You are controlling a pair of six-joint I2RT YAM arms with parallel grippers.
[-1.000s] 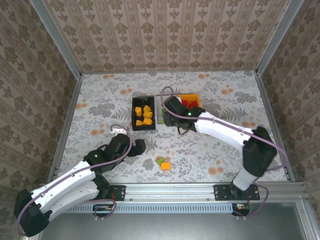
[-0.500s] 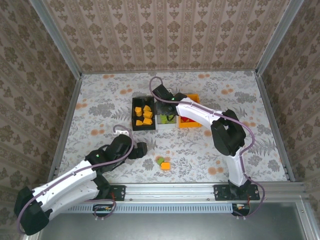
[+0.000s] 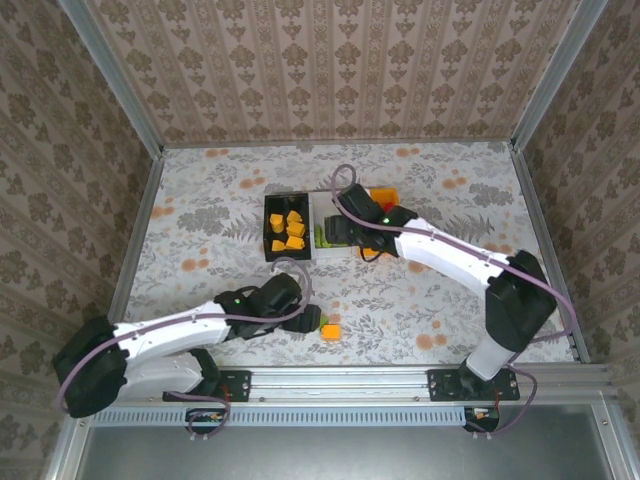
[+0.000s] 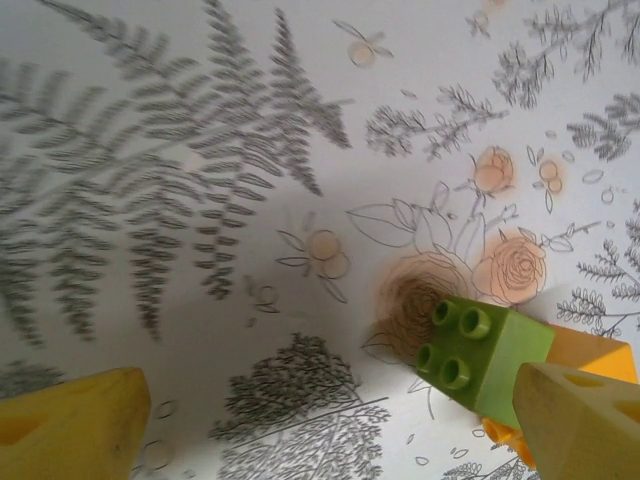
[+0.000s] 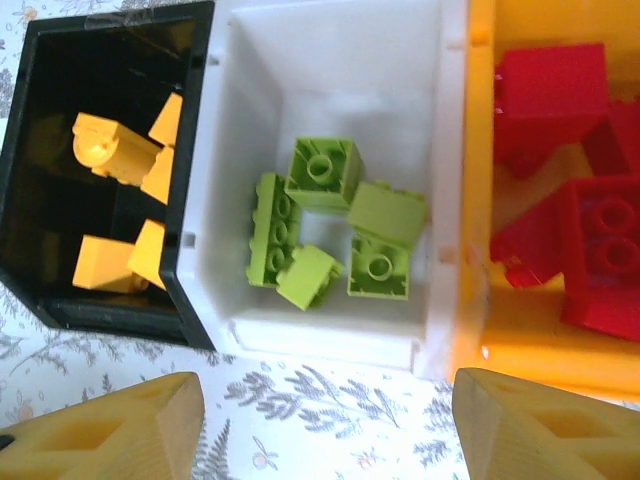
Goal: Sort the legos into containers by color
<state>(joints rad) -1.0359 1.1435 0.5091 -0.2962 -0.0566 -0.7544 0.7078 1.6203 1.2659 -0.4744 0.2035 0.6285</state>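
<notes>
My left gripper is open low over the table, nothing between its fingers. A lime green lego lies on its side just inside its right finger, against an orange-yellow lego. From above, both bricks lie just right of that gripper. My right gripper is open and empty at the near edge of the white container, which holds several green legos. The black container holds orange-yellow legos. The orange container holds red legos.
The three bins stand in a row mid-table, the black one leftmost and the orange one half under my right arm. Patterned walls and a metal frame ring the floral table.
My left arm swung right and low, up to the two loose bricks. My right gripper opened over the white bin and pulled back toward its near edge.
</notes>
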